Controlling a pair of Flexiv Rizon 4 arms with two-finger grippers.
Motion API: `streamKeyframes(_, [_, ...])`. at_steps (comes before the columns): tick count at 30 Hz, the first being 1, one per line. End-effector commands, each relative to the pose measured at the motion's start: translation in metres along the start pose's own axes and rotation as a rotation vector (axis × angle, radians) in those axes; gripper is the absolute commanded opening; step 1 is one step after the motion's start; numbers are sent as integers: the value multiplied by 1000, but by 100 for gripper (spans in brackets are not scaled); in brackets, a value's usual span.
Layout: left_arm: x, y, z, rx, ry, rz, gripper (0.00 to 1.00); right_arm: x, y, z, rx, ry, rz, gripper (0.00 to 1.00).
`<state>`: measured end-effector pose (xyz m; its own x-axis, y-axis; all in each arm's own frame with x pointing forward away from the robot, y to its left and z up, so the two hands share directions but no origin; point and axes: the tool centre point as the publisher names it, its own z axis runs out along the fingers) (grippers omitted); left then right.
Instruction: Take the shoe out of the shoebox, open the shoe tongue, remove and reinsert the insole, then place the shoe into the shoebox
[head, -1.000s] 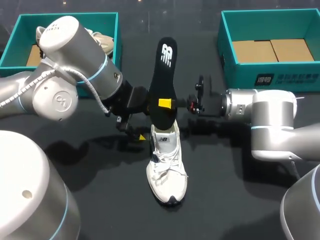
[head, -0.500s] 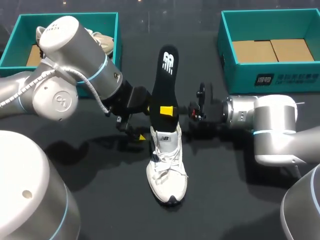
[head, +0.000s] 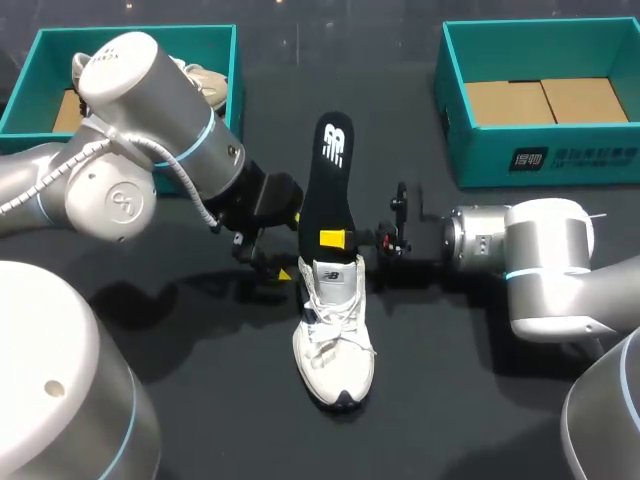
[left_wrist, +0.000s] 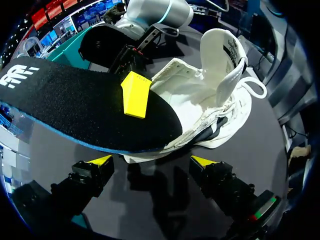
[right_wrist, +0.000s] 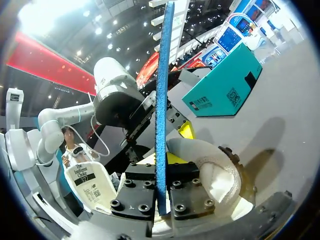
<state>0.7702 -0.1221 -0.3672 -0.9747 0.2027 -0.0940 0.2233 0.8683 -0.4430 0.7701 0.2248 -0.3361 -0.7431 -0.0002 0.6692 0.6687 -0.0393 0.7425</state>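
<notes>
Two arms work over a dark table (head: 220, 400), the left arm (head: 150, 130) coming in from the left and the right arm (head: 540, 260) from the right, and they meet at the middle. Two teal shoeboxes stand open at the far side. The left shoebox (head: 236, 70) holds a beige shoe (head: 205, 85), and the right shoebox (head: 480, 150) shows a brown cardboard floor (head: 545, 100).

The white shoe (head: 335, 335) stands on its sole on the table, between the boxes and nearer the robot. It is laced, with its tongue (left_wrist: 222, 55) pulled up away from the opening. Its long axis runs near to far, with the toe towards the robot and the heel away.

The insole (head: 328, 175) is black on top, with a blue edge and a white mark at its far end. It lies along the same line as the shoe. The marked end points away from the robot, and the plain end sits over the shoe's heel opening.

The right gripper (head: 335, 238) has its fingers closed on the insole from both faces near the plain end. One yellow tip (left_wrist: 136, 95) presses on the black top.

The left gripper (left_wrist: 152, 161) sits just beside the shoe's heel with its fingers spread wide, holding nothing.
</notes>
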Motion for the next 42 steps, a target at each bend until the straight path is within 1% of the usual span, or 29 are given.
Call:
streamKeyframes(1, [0, 0, 1, 0, 0, 1, 100, 0, -20, -2, 1, -19, 12, 0])
streamKeyframes(9, [0, 0, 1, 0, 0, 1, 100, 4, -36, -4, 17, -48, 58, 0])
streamKeyframes(15, [0, 0, 1, 0, 0, 1, 100, 4, -44, -4, 33, -46, 91, 0])
streamKeyframes(19, [0, 0, 1, 0, 0, 1, 100, 4, -46, -3, 41, -47, 99, 0])
streamKeyframes(22, [0, 0, 1, 0, 0, 1, 100, 7, -42, -2, 42, -40, 88, 0])
streamKeyframes(23, [0, 0, 1, 0, 0, 1, 100, 7, -41, -1, 44, -39, 85, 4])
streamKeyframes(26, [0, 0, 1, 0, 0, 1, 100, 8, -37, 0, 44, -21, 70, 31])
streamKeyframes(27, [0, 0, 1, 0, 0, 1, 100, 8, -36, 1, 45, -17, 63, 33])
streamKeyframes(32, [0, 0, 1, 0, 0, 1, 100, 10, -29, 5, 45, 4, 33, 25])
streamKeyframes(39, [0, 0, 1, 0, 0, 1, 100, 16, -23, 9, 48, 23, -8, 24])
streamKeyframes(42, [0, 0, 1, 0, 0, 1, 100, 19, -21, 10, 44, 30, -28, 26])
